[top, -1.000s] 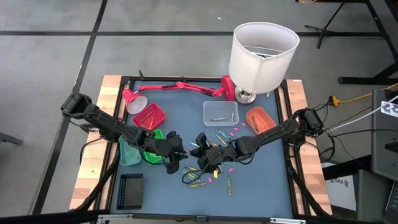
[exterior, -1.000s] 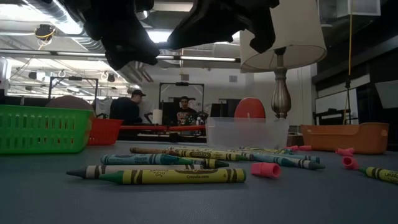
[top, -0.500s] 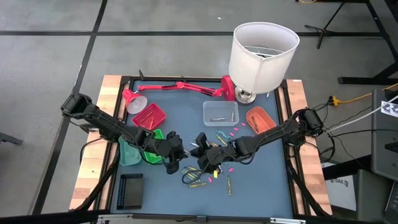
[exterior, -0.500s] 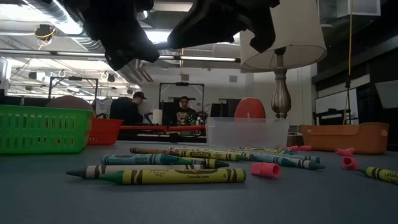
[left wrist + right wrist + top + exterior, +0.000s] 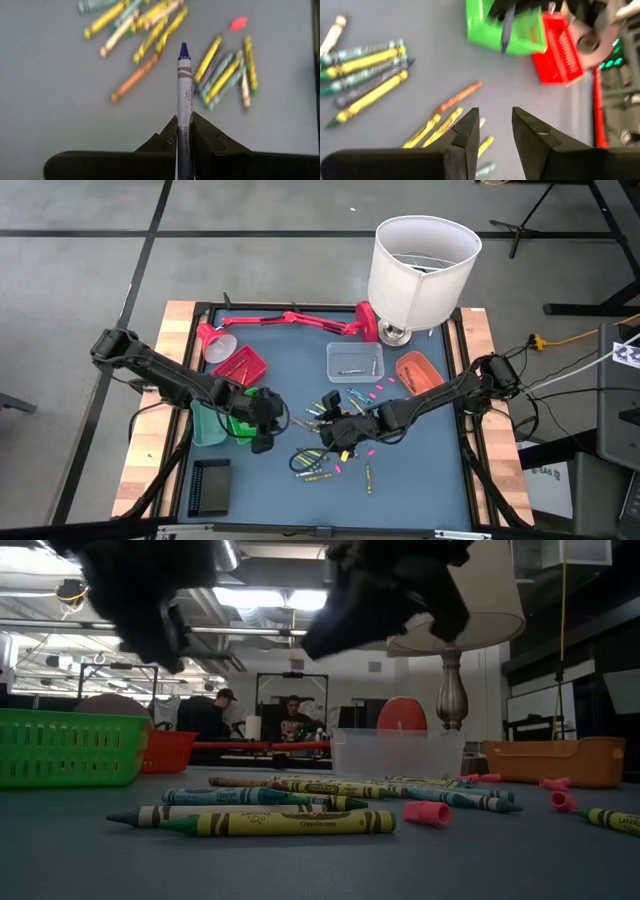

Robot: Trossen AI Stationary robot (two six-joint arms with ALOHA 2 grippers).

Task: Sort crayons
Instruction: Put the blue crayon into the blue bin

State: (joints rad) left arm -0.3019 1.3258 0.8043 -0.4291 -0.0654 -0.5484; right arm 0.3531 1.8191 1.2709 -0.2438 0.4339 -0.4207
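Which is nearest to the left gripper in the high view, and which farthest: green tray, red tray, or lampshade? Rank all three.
From the left gripper, shut on a blue crayon:
1. Green tray, right beside it.
2. Red tray, farther back.
3. Lampshade, far back right corner.

Setting: robotics lab or workshop; blue worktop (image 5: pixel 420 480) framed in wood, standing on a bare grey concrete floor (image 5: pixel 250 240); exposed ceiling ducts and strip lights (image 5: pixel 270 598) in the low view; two people (image 5: pixel 205 715) seated at monitors beyond the far edge; cables (image 5: pixel 570 338) and tripod legs (image 5: pixel 530 225) off the right edge.
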